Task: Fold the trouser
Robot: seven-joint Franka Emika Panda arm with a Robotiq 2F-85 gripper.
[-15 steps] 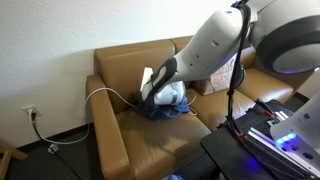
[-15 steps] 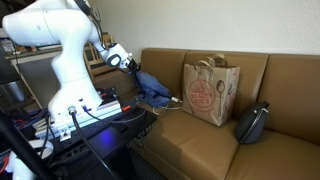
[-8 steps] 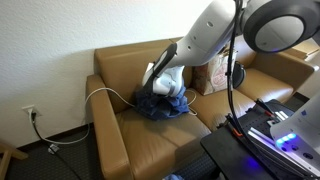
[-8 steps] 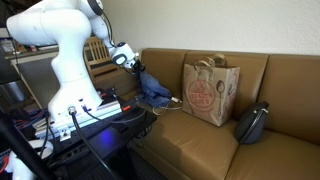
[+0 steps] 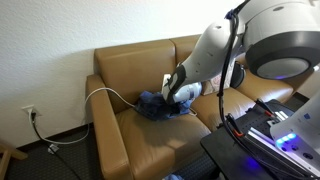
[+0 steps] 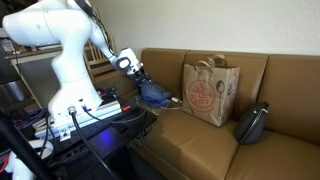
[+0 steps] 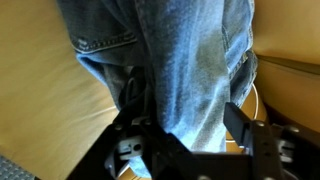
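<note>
One crumpled pair of medium-blue denim jeans (image 5: 158, 105) lay heaped on the seat of the tan leather sofa (image 5: 150, 145), at the end by its armrest, with the black two-fingered gripper (image 7: 190, 135) low over the heap. Its jaws stood wide apart, a band of denim running loosely between them, apparently not pinched. The cloth looked soft, floppy and fairly heavy, likely to sag from any single pinch, so the stiffer waistband or a hem seemed the soundest hold.

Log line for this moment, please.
fold: unfinished | trouser: bunched on sofa seat | gripper: at trouser, denim between jaws, grip unclear
</note>
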